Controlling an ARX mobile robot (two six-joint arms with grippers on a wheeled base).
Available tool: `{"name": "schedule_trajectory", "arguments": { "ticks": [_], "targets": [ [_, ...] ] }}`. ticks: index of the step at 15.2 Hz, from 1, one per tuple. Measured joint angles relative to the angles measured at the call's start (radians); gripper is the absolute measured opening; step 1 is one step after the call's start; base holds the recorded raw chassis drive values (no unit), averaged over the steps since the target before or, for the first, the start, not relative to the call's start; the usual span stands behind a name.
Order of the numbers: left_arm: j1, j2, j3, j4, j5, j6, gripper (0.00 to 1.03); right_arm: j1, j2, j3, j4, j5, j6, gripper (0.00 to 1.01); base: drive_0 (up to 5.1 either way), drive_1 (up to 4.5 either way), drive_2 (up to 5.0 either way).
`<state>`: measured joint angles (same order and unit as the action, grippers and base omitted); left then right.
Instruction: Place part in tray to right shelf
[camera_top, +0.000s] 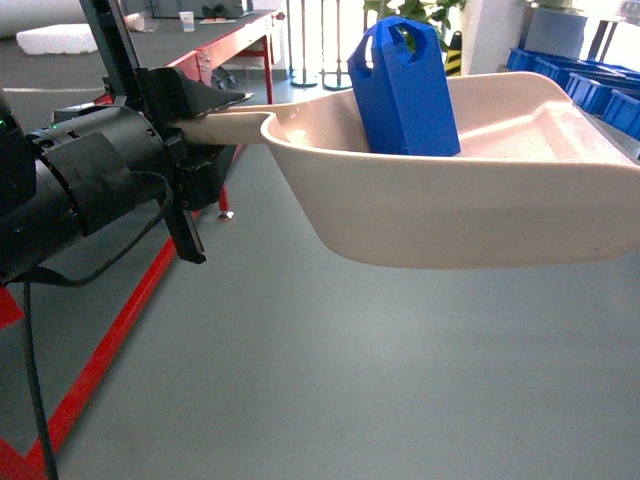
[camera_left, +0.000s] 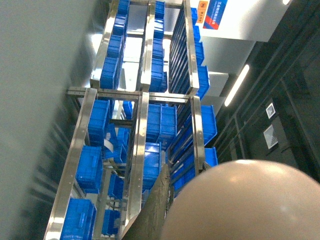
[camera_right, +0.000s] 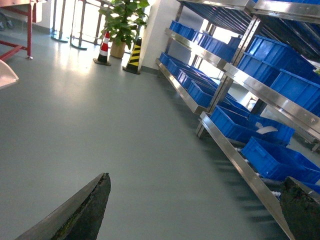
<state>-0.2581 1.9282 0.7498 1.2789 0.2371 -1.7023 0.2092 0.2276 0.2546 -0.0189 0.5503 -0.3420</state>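
Note:
The tray, a pale beige scoop, hangs above the grey floor, and my left gripper is shut on its long handle. The blue part stands upright inside the tray, against its back wall. In the left wrist view the tray's rounded underside fills the lower right beside one dark finger. My right gripper is open with nothing between its fingers, high over the floor. The right shelf's steel front rail runs just to its right. A corner of the tray shows at the left edge.
Blue crates fill the steel rack's levels, and more crates lie behind the tray. A red-framed table stands at the back left, and red floor tape runs below it. A potted plant and striped cones stand by the far wall.

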Motion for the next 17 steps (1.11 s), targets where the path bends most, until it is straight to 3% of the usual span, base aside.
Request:
{"name": "schedule_trajectory", "arguments": {
  "ticks": [17],
  "targets": [
    [-0.003,0.0,0.0,0.001,0.002,0.0,0.12,0.0,0.0,0.0,0.0,0.0,0.0,0.98,0.0,4.36,-4.3]
  ]
}}
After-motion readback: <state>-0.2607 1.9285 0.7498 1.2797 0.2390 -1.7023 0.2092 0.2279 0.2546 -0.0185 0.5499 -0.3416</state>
